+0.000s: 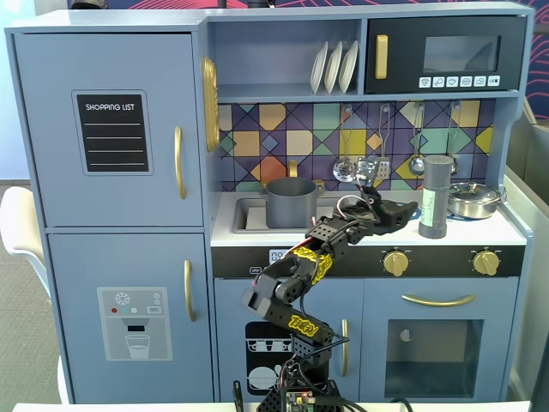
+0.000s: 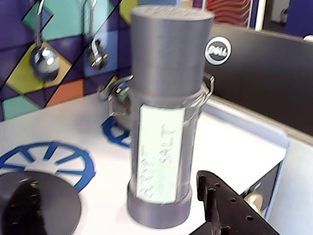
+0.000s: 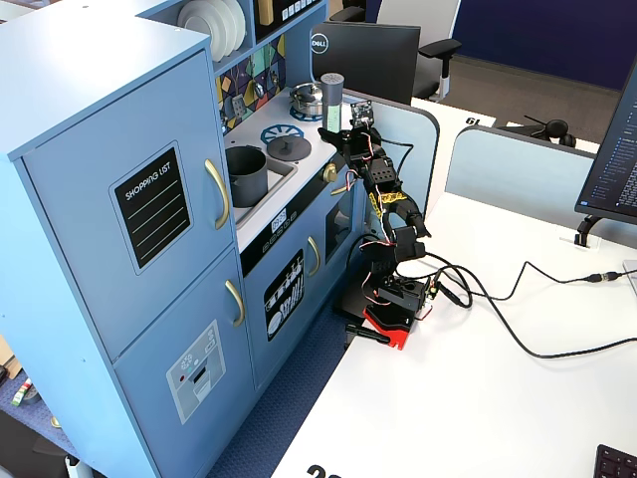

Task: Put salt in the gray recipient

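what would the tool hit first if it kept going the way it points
Most likely the salt: in the wrist view it stands upright dead ahead, filling the centre, with the tool just short of its base. Behind it sits the silver pan. The exact gap is hard to judge.

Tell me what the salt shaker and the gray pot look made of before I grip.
Salt shaker: probably matte gray plastic, with no glints and a pale paper-like label. Gray pot: dull dark-gray, likely painted wood or plastic, not shiny like the silver pan.
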Controlling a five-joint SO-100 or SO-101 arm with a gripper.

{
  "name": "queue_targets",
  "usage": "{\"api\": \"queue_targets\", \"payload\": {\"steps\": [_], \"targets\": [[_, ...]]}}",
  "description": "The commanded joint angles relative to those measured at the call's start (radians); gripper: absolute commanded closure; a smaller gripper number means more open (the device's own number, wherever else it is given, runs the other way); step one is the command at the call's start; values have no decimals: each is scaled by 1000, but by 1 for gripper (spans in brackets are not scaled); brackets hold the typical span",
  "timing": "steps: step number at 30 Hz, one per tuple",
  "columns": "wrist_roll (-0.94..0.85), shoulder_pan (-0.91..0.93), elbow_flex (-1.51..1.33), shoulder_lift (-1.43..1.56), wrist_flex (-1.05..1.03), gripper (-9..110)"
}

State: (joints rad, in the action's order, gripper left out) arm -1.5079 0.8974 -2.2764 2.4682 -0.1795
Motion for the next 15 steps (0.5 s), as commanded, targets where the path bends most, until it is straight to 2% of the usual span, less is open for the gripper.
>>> {"api": "queue_targets", "payload": {"steps": [1, 10, 15], "targets": [[23, 20, 77, -75, 132, 51], [38, 48, 160, -273, 284, 45], [37, 44, 247, -370, 282, 45]]}}
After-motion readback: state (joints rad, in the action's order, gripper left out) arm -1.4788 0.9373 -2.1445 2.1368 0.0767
